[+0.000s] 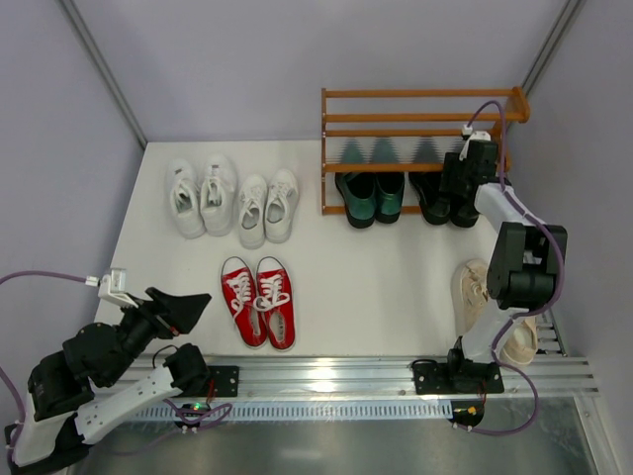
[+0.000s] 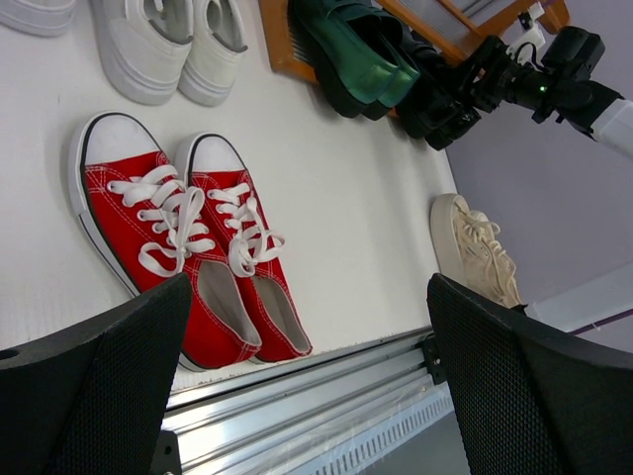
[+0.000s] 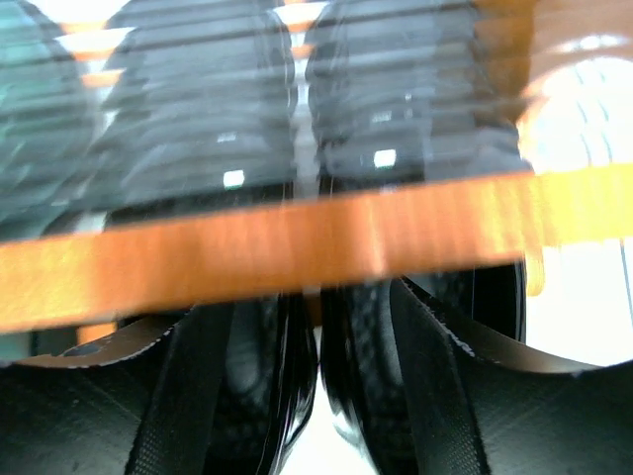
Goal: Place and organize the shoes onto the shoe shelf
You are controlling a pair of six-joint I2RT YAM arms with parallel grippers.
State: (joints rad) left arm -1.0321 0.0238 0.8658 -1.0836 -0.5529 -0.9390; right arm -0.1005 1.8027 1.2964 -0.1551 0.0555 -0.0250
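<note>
Seeing right gripper spread over black loafers at shoe shelf, upper right; left gripper spread near red sneakers.

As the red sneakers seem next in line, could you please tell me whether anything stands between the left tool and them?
Nothing visible does. The left tool hangs open just beside the red sneakers, and its wrist view shows them straight ahead between its fingers, with white sneakers just beyond them.

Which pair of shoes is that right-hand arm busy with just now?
The glossy black loafers, at the right end of the shelf beside the dark green loafers. Only this pair has the right gripper directly over it.
</note>
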